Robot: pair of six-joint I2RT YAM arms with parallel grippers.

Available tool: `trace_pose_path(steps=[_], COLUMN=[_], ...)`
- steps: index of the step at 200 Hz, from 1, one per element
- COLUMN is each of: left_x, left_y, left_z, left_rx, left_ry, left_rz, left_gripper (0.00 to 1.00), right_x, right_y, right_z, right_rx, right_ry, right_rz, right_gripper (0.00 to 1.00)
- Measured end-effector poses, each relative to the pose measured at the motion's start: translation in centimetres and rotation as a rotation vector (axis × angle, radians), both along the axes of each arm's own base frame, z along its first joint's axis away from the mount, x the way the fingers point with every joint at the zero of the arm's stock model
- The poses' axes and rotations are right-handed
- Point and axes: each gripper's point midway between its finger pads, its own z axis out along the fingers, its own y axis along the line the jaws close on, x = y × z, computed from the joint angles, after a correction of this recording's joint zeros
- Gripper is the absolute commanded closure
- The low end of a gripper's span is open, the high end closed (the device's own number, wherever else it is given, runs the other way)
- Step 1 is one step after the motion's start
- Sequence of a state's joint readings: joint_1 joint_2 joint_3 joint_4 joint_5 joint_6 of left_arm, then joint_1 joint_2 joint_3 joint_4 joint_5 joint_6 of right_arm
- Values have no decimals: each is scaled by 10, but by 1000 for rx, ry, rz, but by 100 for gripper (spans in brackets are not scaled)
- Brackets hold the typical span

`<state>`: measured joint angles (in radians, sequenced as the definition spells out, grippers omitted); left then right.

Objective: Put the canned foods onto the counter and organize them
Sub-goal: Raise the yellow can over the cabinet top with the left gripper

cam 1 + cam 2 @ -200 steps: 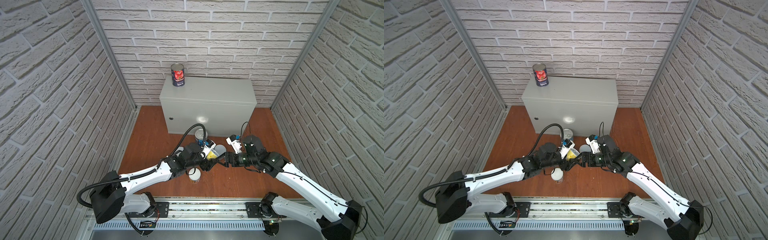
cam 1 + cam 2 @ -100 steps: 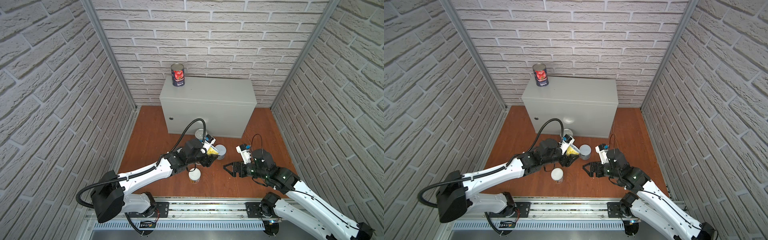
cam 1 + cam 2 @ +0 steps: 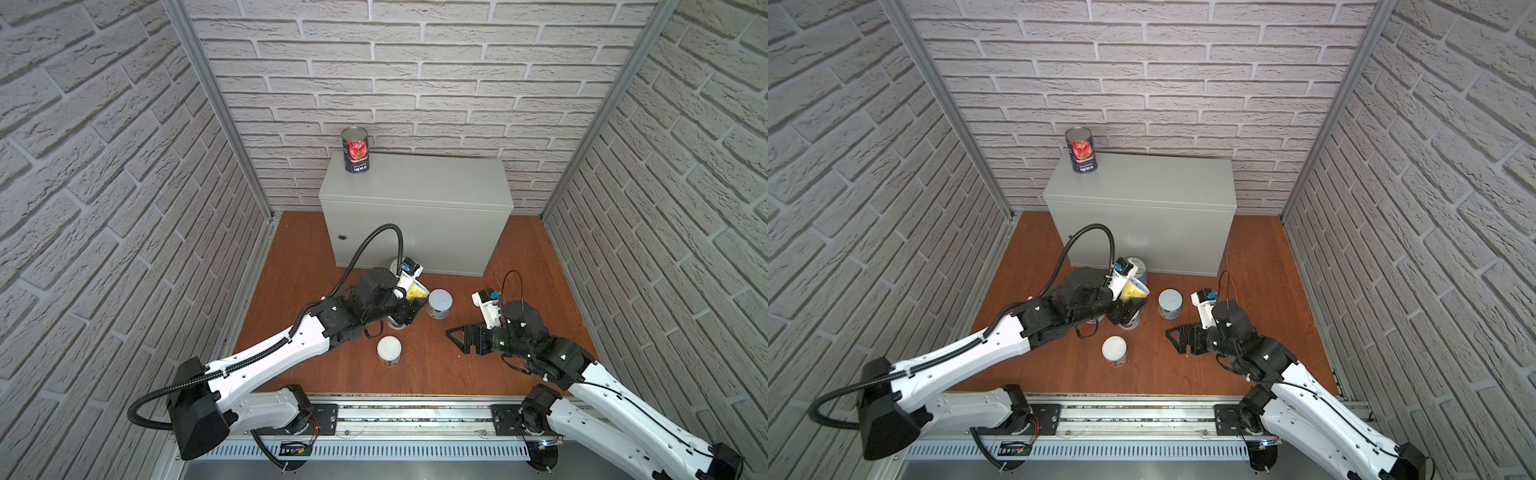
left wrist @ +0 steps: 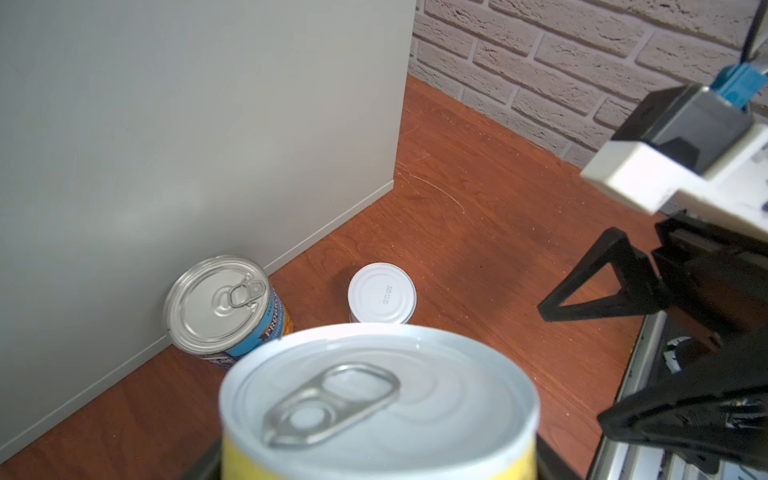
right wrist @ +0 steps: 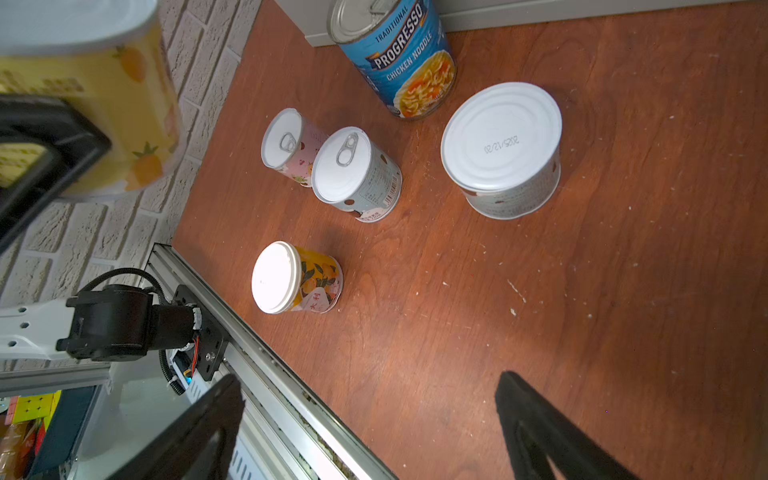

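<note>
Left wrist, end effector (image 4: 376,467) gripping yellow can (image 4: 419,411)

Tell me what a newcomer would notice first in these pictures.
One tomato can stands alone on the back left corner of the grey counter. Below it, the left gripper holds a yellow can tilted above the wooden floor, and the right gripper is open and empty nearby. Five more cans stand on the floor, the blue Progresso can right by the counter's front.
</note>
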<state>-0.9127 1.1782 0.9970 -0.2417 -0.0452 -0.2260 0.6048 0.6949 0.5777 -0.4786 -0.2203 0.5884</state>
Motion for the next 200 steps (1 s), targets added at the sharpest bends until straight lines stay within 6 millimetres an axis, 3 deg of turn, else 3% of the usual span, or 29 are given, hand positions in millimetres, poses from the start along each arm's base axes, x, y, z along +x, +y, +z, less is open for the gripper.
trace_pose_path(steps=[83, 115, 146, 200], left_x=[31, 46, 66, 88], left_y=[20, 28, 52, 94], left_z=[62, 99, 129, 147], left_rx=[-65, -95, -129, -148], left_ry=[-107, -180, -243, -302], left_rz=[116, 158, 245, 376], left_gripper=[45, 45, 45, 45], right_x=[-3, -7, -9, -8], right_y=[-4, -7, -9, -8], right_z=[3, 9, 9, -2], right_rx=[28, 59, 73, 75], right_ry=[-47, -73, -73, -35], right_rz=[-9, -18, -30, -47], right_gripper=[5, 5, 5, 5])
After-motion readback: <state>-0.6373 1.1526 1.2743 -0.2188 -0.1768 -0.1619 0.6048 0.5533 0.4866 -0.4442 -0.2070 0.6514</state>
